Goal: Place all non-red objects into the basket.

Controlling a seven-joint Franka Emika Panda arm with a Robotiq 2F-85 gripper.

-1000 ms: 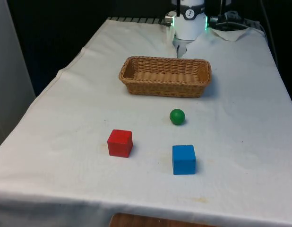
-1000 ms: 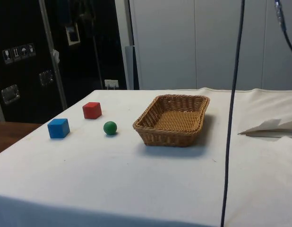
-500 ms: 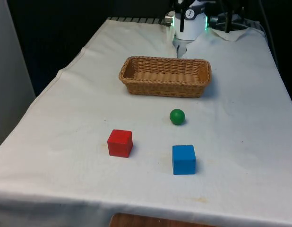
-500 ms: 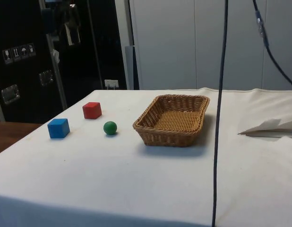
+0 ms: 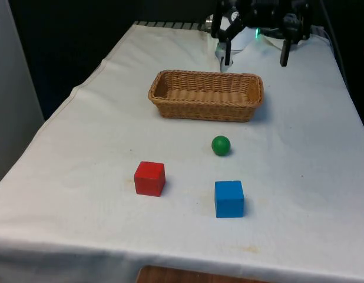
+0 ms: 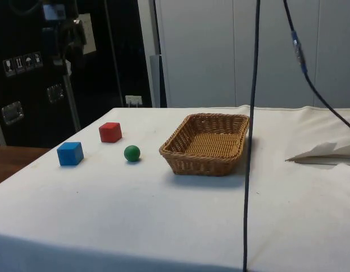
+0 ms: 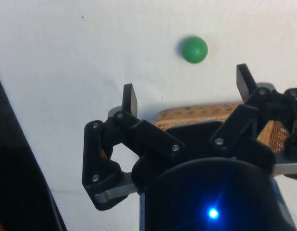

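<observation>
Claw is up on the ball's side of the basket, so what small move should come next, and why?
Probably bring the claw down toward the green ball. The claw hangs open and empty, the ball is the nearest non-red piece, and the blue cube lies farther away.

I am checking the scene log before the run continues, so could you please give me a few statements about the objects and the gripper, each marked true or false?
1. The basket has nothing in it. True.
2. The green ball lies between the basket and the blue cube. True.
3. The gripper is shut on the green ball. False: its fingers are spread wide and hold nothing, up above the table on the ball's side of the basket.
4. The red cube is stacked on the blue cube. False: the two cubes rest apart on the cloth, the red one towards the front view's left.
5. The green ball touches the basket's wall. False: bare cloth shows between them.
</observation>
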